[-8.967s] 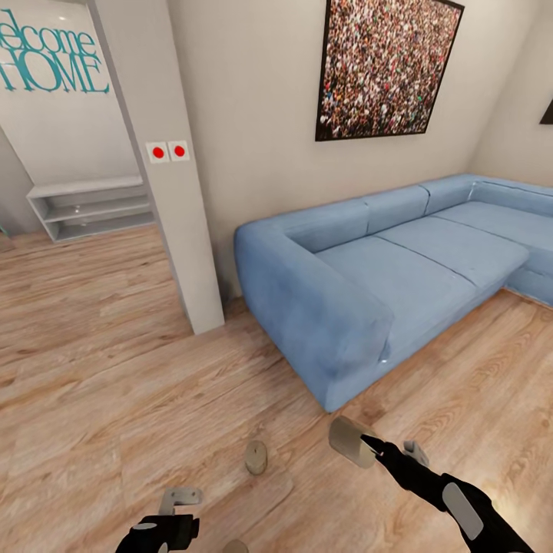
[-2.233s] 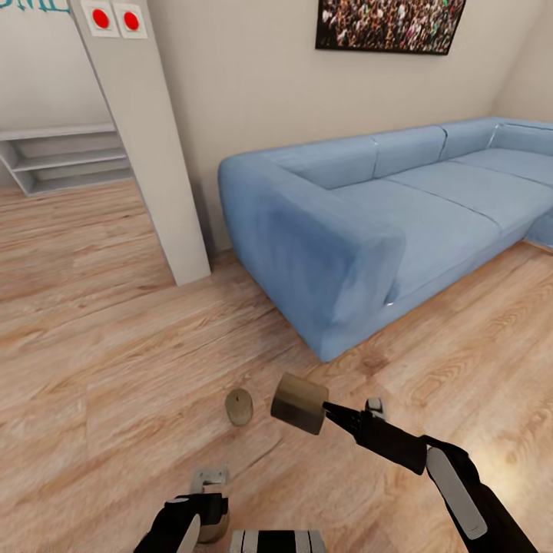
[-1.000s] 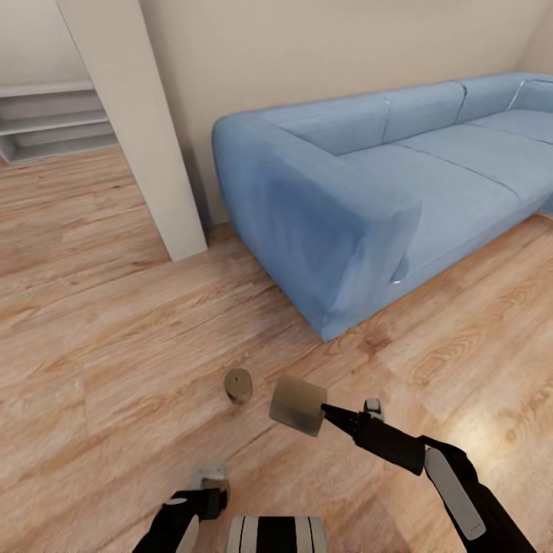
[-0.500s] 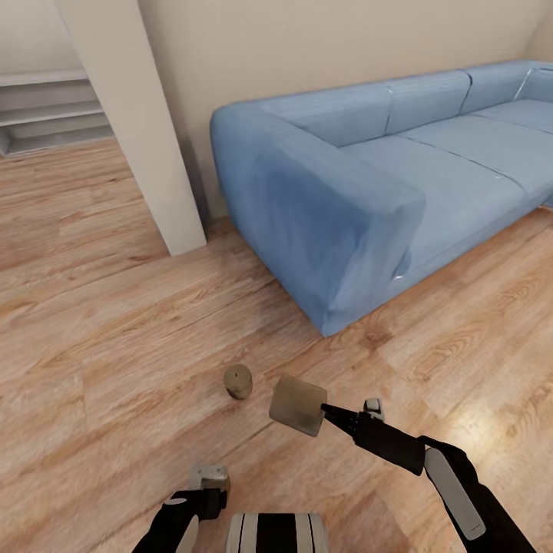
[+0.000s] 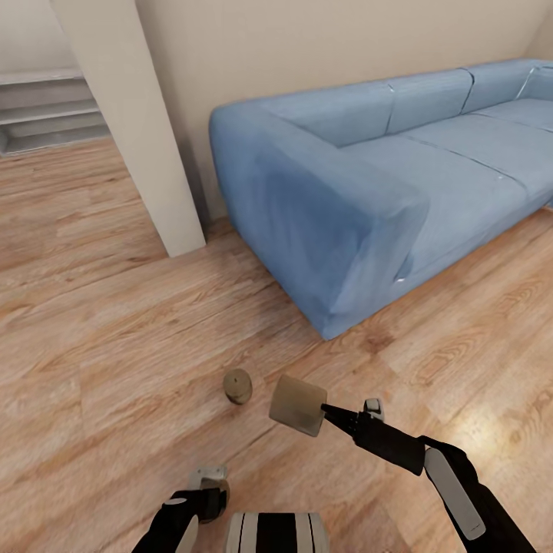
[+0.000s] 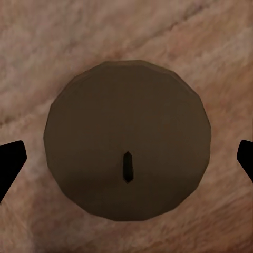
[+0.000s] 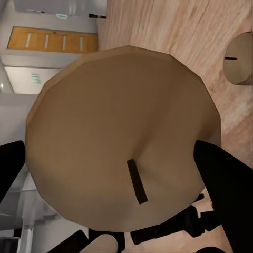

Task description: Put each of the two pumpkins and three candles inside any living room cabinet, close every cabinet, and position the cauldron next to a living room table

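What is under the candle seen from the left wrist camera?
The candle stands on the wood floor, wick up, with the left gripper open around it. Plank grain shows all around it; the floor directly beneath is covered by the candle.

A sectional sofa (image 5: 384, 169) is set across the upper right of the head view, backed against the wall (image 5: 307, 38). A pillar (image 5: 127, 123) is placed at upper left, just left of the sofa's arm, with shelves (image 5: 46, 107) behind it at the far upper left. One candle (image 5: 238, 385) is seen on the wood floor (image 5: 92, 338) at lower centre. Just right of it a second candle (image 5: 298, 405) is held off the floor at the right gripper (image 5: 326, 413). A third candle (image 6: 126, 139) is seen on the floor between the left gripper (image 6: 126, 158) fingers.
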Controlling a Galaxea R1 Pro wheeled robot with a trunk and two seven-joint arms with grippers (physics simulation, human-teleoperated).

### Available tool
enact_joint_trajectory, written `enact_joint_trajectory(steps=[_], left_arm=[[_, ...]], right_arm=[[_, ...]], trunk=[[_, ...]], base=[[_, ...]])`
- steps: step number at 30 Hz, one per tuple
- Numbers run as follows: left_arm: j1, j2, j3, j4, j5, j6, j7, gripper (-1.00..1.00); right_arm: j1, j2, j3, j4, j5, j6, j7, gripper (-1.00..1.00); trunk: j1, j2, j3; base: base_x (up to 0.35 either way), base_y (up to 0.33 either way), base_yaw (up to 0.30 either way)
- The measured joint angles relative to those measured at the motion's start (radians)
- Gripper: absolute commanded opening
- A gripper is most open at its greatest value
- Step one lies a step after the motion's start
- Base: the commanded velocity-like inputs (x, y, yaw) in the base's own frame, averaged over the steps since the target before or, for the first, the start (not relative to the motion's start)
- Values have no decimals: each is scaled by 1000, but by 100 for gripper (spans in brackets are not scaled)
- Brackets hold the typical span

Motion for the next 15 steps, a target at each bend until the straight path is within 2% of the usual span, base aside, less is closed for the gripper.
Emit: enact_joint_trajectory(steps=[3,8,13,15], left_arm=[[0,0,0,0,0,0,0,100],[0,0,0,0,0,0,0,100],[1,0,-1,0,0,-4,0,100],[0,0,-1,0,0,-12,0,100]], right_arm=[[0,0,0,1,1,-1,-1,-100],[0,0,0,1,-1,0,0,-100],[0,0,0,1,1,0,0,-100],[0,0,0,0,-2,1,0,-100]], trunk=[[1,-1,-12],[1,-1,-12],[4,-2,-31],[4,-2,-31]], base=[[0,0,0],[0,0,0],[0,0,0],[0,0,0]])
